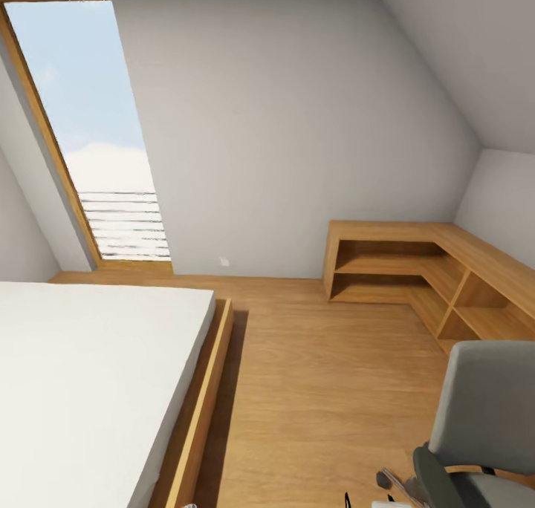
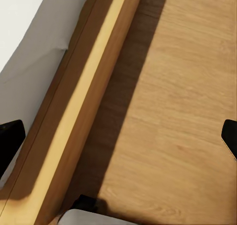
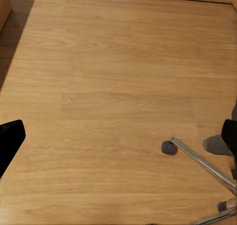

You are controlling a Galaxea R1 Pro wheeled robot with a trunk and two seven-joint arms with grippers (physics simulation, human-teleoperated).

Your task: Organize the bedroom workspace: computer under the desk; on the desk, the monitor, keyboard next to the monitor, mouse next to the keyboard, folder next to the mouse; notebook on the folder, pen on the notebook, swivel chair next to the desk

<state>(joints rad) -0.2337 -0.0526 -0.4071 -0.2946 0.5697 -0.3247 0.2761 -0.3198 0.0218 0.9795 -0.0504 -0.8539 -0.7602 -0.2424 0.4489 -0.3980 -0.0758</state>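
Observation:
The swivel chair (image 1: 487, 411) stands at the lower right of the head view, with its grey backrest and a black armrest showing. One of its chrome legs (image 3: 202, 161) and a grey castor (image 3: 169, 147) lie on the wooden floor in the right wrist view. My right gripper (image 3: 119, 138) is open above that floor, its black fingertips (image 3: 11, 142) far apart. My left gripper (image 2: 119, 138) is open too, hanging over the floor beside the bed frame (image 2: 84, 106). The desk, computer, monitor, keyboard, mouse, folder, notebook and pen are out of view.
A low bed (image 1: 89, 374) with a white mattress and wooden frame fills the left. A wooden corner shelf unit (image 1: 438, 263) runs along the far and right walls. A tall slanted window (image 1: 89, 122) is at the back left. Open wooden floor (image 1: 319, 374) lies between them.

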